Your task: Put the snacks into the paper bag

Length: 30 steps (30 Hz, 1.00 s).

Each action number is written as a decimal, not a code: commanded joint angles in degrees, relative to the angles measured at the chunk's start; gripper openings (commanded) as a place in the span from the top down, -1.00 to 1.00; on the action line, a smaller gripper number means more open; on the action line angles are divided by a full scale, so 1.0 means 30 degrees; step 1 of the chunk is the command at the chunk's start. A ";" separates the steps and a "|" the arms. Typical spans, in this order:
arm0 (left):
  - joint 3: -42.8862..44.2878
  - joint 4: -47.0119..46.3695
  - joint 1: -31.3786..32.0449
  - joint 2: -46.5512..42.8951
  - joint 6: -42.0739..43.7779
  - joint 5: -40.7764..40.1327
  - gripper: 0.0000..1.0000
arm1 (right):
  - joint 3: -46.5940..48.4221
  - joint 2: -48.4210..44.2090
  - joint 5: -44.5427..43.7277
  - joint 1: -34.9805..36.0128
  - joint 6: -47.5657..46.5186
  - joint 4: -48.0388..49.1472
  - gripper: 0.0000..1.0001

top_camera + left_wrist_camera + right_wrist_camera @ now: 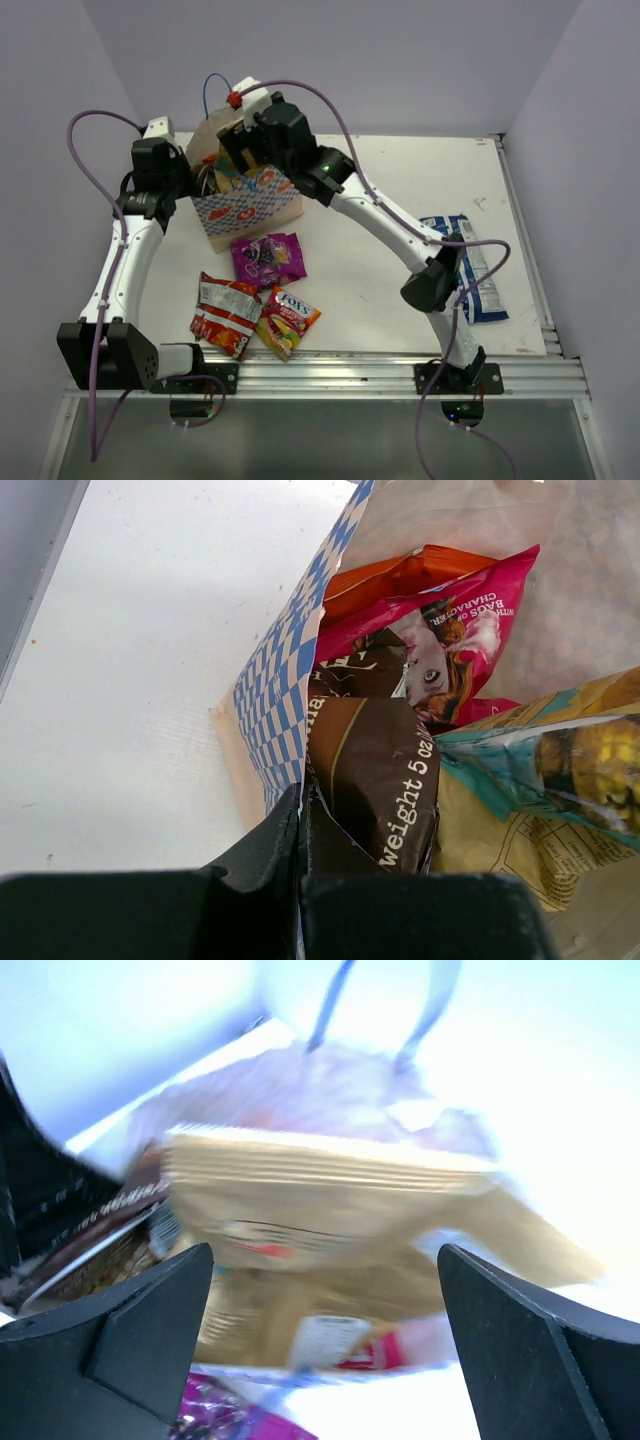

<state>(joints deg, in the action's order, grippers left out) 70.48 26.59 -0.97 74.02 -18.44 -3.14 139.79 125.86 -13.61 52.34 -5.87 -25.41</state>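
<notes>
The paper bag [250, 208] stands at the table's back left, with a checkered band and blue cord handles. My left gripper [298, 810] is shut on the bag's checkered left rim [285, 690]. Inside show a brown packet [375, 775], a pink packet [440, 630], a red-orange packet [400, 572] and a tan packet [530, 790]. My right gripper [325, 1260] is open just above the bag's mouth, with the tan packet [330, 1210] blurred below it and nothing between the fingers. On the table lie a purple packet [268, 258], a silver-red chips packet [226, 313], a yellow-red candy packet [287, 320] and a blue-white packet [470, 268].
The right arm [400, 235] arches across the table's middle. A metal rail [350, 375] runs along the near edge. Grey walls enclose the back and sides.
</notes>
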 commanded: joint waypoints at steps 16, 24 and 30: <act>-0.0319 -0.1421 0.0644 -0.0825 0.0110 0.0635 1.00 | -2.0312 -1.0168 -0.5222 -0.9006 1.2617 -0.8141 -0.98; -0.0553 -0.1304 0.0852 -0.0884 0.0198 0.0518 1.00 | -2.1985 -0.9493 -0.6830 -1.0501 1.4143 -0.9196 -0.98; -0.0612 -0.1421 0.0852 -0.0942 0.0227 0.0431 1.00 | -2.2923 -0.8675 -0.5837 -1.1848 1.4056 -0.8729 -0.98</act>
<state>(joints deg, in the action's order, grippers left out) 68.73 25.34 0.84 72.97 -18.41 -3.05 72.49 99.61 -30.87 18.28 34.06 -51.55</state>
